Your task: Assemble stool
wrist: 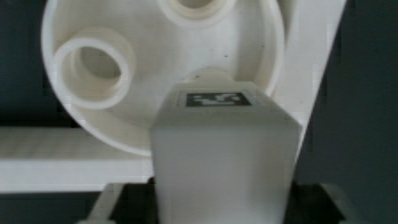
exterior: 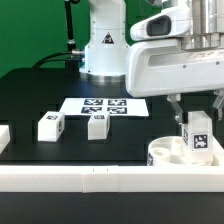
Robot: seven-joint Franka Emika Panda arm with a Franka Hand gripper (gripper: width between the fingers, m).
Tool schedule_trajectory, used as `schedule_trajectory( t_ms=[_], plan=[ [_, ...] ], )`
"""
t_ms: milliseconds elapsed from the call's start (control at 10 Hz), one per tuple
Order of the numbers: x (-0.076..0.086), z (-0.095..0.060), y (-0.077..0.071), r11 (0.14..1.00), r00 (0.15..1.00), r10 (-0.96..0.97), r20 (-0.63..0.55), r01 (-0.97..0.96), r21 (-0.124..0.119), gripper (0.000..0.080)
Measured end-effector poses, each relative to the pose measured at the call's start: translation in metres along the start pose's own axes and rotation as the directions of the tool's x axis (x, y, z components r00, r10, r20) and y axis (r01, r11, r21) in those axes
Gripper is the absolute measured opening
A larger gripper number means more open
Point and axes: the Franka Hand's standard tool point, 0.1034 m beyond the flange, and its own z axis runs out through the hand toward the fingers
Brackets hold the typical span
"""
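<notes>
The round white stool seat [exterior: 170, 156] lies at the exterior view's lower right against the front rail. My gripper [exterior: 197, 128] is closing on a white blocky leg [exterior: 198, 137] with a black-and-white tag that stands upright over the seat. In the wrist view the leg [wrist: 222, 150] fills the middle between my fingers [wrist: 121, 205], with the seat [wrist: 151, 75] and its round holes behind it. Two more tagged legs [exterior: 51, 126] [exterior: 97, 125] lie on the black table at the exterior view's left and centre.
The marker board [exterior: 103, 106] lies flat behind the loose legs. A long white rail [exterior: 90, 178] runs along the table's front edge. The robot base [exterior: 103, 45] stands at the back.
</notes>
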Motion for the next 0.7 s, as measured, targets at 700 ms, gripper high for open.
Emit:
schedule_trajectory(
  t_ms=[700],
  plan=[
    [-0.004,0.002,-0.011,0.743,0.745,0.665,0.054,-0.667,0.053,0.0307]
  ],
)
